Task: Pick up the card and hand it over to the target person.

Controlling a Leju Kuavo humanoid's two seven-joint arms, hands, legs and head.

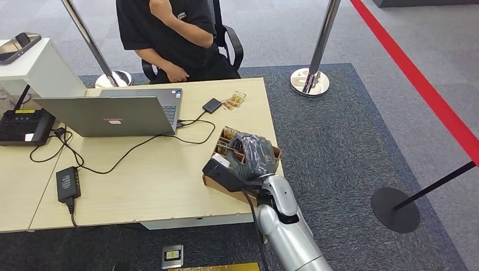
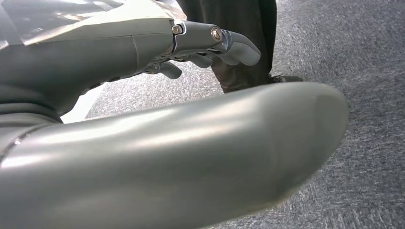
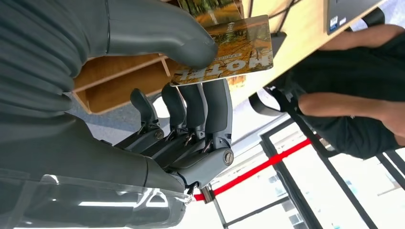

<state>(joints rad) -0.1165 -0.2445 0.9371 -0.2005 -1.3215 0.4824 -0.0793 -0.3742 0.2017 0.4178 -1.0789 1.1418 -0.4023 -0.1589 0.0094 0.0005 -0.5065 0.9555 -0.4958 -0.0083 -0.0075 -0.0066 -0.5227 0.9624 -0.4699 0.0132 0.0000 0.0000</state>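
Over the worktop's (image 1: 169,186) right edge, head view, the right hand (image 1: 252,155) covers a wooden box (image 1: 226,182). Right wrist view: thumb and fingers (image 3: 210,102) pinch the card (image 3: 239,47), long axis toward the seated person (image 3: 348,109). Left wrist view: the left hand (image 2: 143,47) hangs over carpet, fingers loosely curled, holding nothing.

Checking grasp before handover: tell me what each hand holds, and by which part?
The right hand pinches the card by one end, between thumb and fingers, over the wooden box. The left hand holds nothing.
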